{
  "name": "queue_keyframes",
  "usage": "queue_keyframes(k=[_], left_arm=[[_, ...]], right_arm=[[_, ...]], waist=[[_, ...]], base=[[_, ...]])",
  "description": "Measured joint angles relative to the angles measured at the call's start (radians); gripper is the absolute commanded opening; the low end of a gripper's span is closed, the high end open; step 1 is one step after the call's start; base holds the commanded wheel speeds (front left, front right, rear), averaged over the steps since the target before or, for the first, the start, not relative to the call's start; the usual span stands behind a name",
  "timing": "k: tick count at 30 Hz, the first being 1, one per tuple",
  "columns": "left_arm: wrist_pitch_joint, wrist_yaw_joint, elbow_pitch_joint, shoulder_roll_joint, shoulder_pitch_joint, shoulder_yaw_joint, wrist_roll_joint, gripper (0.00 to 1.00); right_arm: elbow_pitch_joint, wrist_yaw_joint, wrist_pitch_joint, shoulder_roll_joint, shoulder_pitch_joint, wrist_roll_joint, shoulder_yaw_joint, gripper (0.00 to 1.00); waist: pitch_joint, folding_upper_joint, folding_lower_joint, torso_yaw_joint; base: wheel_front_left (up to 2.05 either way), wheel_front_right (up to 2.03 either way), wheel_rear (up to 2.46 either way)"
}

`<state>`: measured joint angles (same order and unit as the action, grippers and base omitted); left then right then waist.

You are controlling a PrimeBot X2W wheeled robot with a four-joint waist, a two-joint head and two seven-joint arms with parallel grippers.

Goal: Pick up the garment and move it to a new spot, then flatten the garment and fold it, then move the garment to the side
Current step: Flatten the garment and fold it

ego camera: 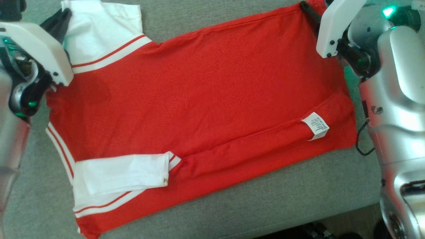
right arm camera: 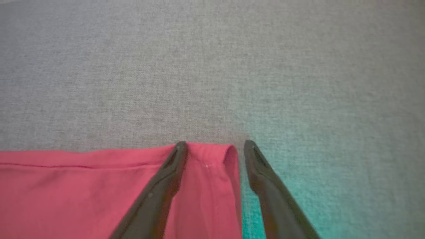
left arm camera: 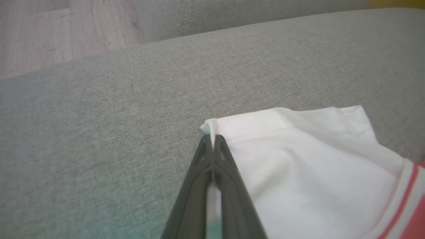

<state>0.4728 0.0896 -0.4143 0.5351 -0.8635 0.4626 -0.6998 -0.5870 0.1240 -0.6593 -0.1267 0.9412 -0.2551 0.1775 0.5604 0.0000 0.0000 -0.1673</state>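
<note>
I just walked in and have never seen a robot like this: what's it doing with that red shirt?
The robot is handling a red shirt with white sleeves, spread fairly flat on a grey cushion. Its left gripper is shut on the corner of one white sleeve. Its right gripper is open, with its fingers on either side of the red hem corner at the shirt's other end, not yet pinching it. The shirt's near edge looks folded in, with a label showing.

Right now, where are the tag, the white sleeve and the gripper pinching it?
tag (ego camera: 317, 125): head view, its middle.
white sleeve (left arm camera: 308, 172): left wrist view, its middle.
left gripper (left arm camera: 213, 137): left wrist view, between fingertips.
</note>
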Motion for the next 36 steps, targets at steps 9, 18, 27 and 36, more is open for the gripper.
queue_keyframes(k=[9, 18, 27, 36], left_arm=[[-0.141, 0.006, -0.02, -0.049, 0.033, -0.014, -0.025, 0.0], [-0.378, -0.015, 0.099, -0.098, 0.228, -0.076, -0.063, 0.0], [-0.535, -0.084, 0.316, -0.113, 0.567, -0.101, -0.079, 0.0], [-0.554, -0.152, 0.488, -0.144, 0.845, -0.071, -0.114, 0.0]], right_arm=[[-0.045, 0.0, 0.036, -0.021, -0.001, -0.01, -0.001, 0.0], [0.058, 0.0, 0.116, -0.074, -0.168, -0.037, -0.019, 0.0], [0.238, 0.0, 0.171, -0.115, -0.41, -0.021, -0.059, 0.0], [0.375, 0.0, 0.158, -0.136, -0.579, 0.044, -0.132, 0.0]], waist=[[-0.037, 0.0, 0.0001, 0.026], [-0.125, 0.0, 0.0, 0.06], [-0.223, 0.0001, -0.0002, 0.097], [-0.288, 0.0001, -0.0003, 0.147]], base=[[0.0, 0.0, 0.0], [0.0, 0.0, 0.0], [0.0, 0.0, 0.0], [0.0, 0.0, 0.0]])
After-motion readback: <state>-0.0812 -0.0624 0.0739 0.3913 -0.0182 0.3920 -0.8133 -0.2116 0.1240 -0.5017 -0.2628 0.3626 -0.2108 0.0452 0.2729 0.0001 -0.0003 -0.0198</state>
